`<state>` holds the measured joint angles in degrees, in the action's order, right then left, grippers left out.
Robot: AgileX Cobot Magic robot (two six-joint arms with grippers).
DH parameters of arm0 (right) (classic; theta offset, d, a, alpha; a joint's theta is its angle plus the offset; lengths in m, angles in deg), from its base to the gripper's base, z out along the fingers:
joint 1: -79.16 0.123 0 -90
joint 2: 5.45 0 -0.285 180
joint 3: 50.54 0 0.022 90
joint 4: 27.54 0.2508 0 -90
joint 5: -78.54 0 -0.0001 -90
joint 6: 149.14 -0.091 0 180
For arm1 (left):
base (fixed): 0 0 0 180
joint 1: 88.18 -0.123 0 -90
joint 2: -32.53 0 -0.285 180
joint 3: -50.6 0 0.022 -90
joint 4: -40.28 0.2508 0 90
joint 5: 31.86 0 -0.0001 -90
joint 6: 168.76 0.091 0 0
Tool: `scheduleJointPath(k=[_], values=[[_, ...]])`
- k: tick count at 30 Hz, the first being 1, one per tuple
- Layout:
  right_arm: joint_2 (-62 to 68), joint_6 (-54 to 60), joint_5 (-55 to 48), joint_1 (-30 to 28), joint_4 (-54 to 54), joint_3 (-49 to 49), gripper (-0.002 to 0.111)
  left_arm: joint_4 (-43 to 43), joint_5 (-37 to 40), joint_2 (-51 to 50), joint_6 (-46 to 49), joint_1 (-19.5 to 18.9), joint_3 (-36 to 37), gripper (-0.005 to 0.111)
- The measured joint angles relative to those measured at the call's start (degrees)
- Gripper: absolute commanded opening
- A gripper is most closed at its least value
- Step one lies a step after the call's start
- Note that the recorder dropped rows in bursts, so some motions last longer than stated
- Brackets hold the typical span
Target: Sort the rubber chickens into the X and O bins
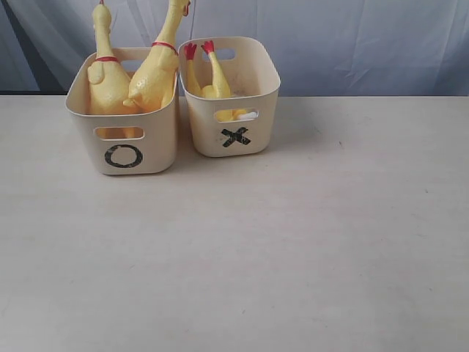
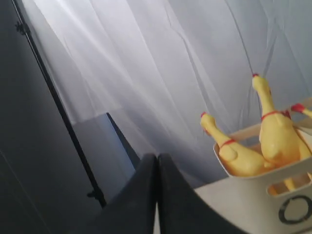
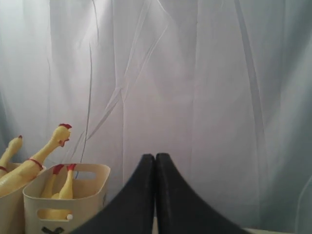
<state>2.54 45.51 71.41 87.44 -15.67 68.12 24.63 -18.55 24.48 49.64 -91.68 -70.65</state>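
On the pale surface [image 1: 293, 242], seen from the exterior view, two cream tubs stand side by side toward 11 o'clock, their near walls facing the camera. The O bin [image 1: 157, 143] is the left one, and the X bin [image 1: 201, 132] sits at its 3 o'clock, just beside it and set slightly further back. I cannot tell whether the two walls touch.

All three rubber chickens are inside the bins. The first chicken [image 1: 106, 84] stands upright in the O bin on its 9 o'clock side, with its neck and red band rising above the rim. The second chicken [image 1: 154, 81] leans against it from the 3 o'clock side, neck stretched toward 1 o'clock and head cut off by the frame edge. The third chicken [image 1: 215, 77] is head down in the X bin, its two red feet poking up past the rim at 12 o'clock, with yellow showing through the slot handle.

A wrinkled pale curtain [image 1: 352, 44] hangs behind the surface.

The left claw [image 2: 157, 158] has its two dark fingers pressed flat together with nothing between them. The right claw [image 3: 155, 158] is the same, pinched to a thin seam and holding nothing. Both are raised, well apart from the bins.
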Motion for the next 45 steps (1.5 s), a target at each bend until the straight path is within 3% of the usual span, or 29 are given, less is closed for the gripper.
scheduleJointPath(k=[5, 12, 18, 30, 45], values=[[0.1, 0.0, 0.9, -0.6, -5.9, -6.0, 0.000, 4.2, -0.1, 0.0, 0.0, 0.5, 6.9, 0.000], [0.1, 0.0, 1.5, -0.6, -10.6, -12.1, 0.000, 6.6, -0.1, 0.0, 0.0, 4.9, 13.7, 0.000], [0.1, 0.1, 1.1, -0.6, -11.4, -15.6, 0.000, 6.6, -0.1, 0.0, 0.0, 5.0, 17.9, 0.000], [0.1, 0.1, -10.7, -0.6, -11.4, -15.8, 0.000, 9.5, -0.3, 0.0, 0.0, 5.0, 18.2, 0.000], [0.1, 0.1, -8.8, -0.6, -11.4, -15.8, 0.000, 9.5, -0.7, 0.0, 0.0, 5.0, 18.2, 0.000]])
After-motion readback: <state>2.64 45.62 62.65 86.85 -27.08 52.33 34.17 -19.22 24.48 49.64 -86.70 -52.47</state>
